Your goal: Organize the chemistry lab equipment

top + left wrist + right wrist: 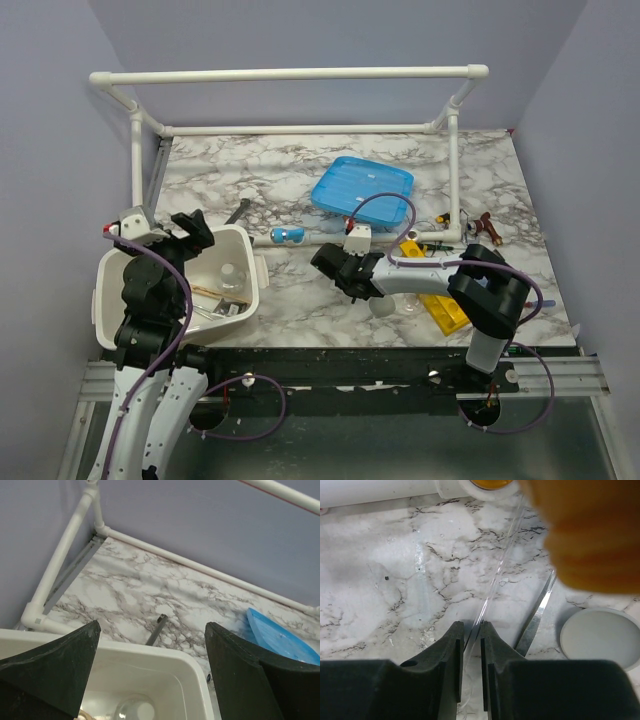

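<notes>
Jaws wide on left tool (pixel 152 626), right arm (pixel 432 276) reaching leftward, right tool (pixel 469 626) showing only a slim gap

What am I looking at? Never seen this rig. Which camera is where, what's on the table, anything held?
Two robot arms bolted at the near edge of a marble table. The wide picture looks down from above and behind; the other two come from a camera on each wrist. The left gripper hangs open over a white tub. A blue lid and a yellow rack lie on the table. The right gripper has its jaws nearly together around a thin clear rod; whether they grip it is unclear.
</notes>
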Robot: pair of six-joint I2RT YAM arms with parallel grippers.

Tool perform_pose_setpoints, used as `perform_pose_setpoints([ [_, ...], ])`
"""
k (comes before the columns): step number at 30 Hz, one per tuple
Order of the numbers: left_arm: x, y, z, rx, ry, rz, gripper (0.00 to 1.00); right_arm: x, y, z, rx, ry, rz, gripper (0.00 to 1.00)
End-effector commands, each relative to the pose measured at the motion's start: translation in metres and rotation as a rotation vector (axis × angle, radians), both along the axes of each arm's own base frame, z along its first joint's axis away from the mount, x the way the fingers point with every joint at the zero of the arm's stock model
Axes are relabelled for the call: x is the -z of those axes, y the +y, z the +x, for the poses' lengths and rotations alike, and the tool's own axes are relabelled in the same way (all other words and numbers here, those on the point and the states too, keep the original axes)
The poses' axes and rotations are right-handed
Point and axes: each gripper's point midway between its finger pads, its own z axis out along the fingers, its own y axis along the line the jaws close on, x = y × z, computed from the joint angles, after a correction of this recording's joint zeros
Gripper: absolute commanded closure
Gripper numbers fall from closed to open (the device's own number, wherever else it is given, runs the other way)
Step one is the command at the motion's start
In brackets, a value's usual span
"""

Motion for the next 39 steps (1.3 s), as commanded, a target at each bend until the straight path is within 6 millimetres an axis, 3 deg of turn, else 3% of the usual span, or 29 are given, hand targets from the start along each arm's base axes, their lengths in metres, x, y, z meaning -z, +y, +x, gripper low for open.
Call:
perform_pose_setpoints([
  [1, 0.028, -0.020, -0.007, 0.108, 0.158, -0.033, 0.13, 0.005, 0.008, 0.000, -0.014, 0.011, 0.015, 0.83],
  [8, 0.086, -0.053, -0.034, 0.279, 0.429, -0.126, 0.11, 0.003, 0.005, -0.004, -0.027, 0.014, 0.017, 0.95],
  [12, 0.119, -0.085, -0.044, 0.424, 0.574, -0.221, 0.12, -0.002, 0.003, -0.008, -0.026, 0.021, 0.043, 0.97],
  [16, 0.148, -0.102, -0.046, 0.490, 0.655, -0.263, 0.14, -0.003, 0.002, -0.015, -0.029, 0.039, 0.061, 0.98],
  [26, 0.163, -0.128, -0.046, 0.613, 0.729, -0.236, 0.16, 0.014, -0.007, -0.033, -0.057, 0.113, 0.057, 0.99],
  [32, 0.173, -0.141, -0.049, 0.647, 0.782, -0.192, 0.18, 0.023, -0.008, -0.035, -0.076, 0.136, 0.021, 0.95],
  [39, 0.179, -0.152, -0.051, 0.641, 0.829, -0.141, 0.47, 0.015, -0.002, -0.038, -0.105, 0.143, 0.053, 0.99],
])
